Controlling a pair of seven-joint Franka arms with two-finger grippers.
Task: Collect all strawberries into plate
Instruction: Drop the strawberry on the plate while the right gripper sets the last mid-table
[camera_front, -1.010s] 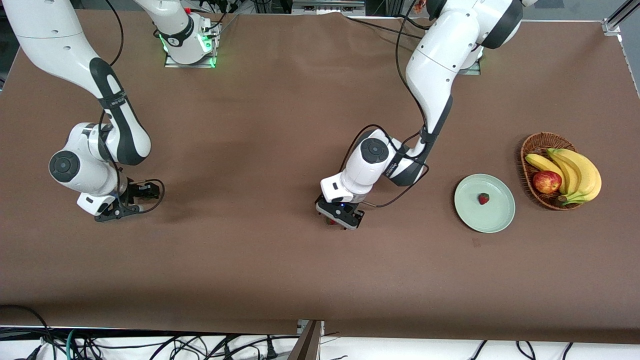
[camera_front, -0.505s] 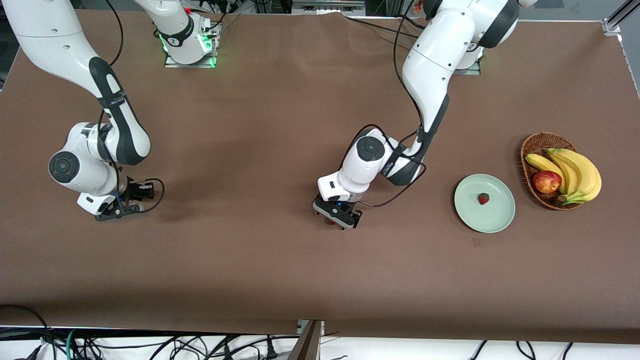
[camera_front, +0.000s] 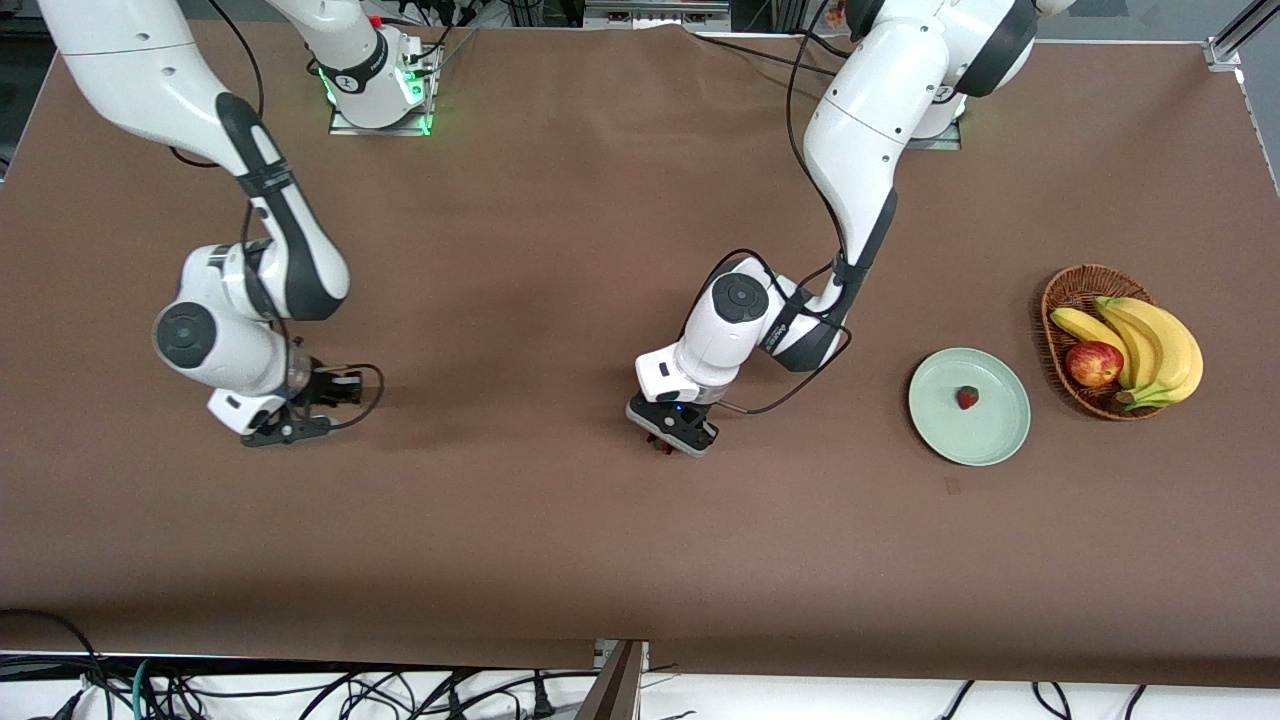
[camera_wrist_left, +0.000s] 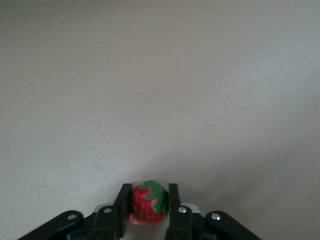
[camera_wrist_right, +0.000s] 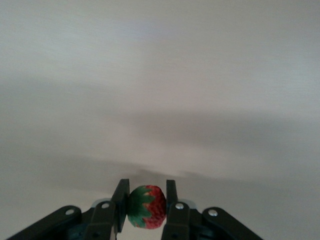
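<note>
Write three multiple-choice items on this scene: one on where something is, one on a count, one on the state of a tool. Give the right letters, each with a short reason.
1. Where does the plate lie?
A. beside the basket, toward the left arm's end of the table
B. at the right arm's end of the table
C. inside the basket

2. How many strawberries lie on the plate?
A. none
B. one
C. three

3. What is the state of the left tool?
A. open over bare table
B. shut on a banana
C. shut on a strawberry

Answers:
1 A, the front view shows the plate next to the basket.
2 B, a single berry lies on it.
3 C, the left wrist view shows the fingers pressed on a berry; the right tool likewise grips a second strawberry.
</note>
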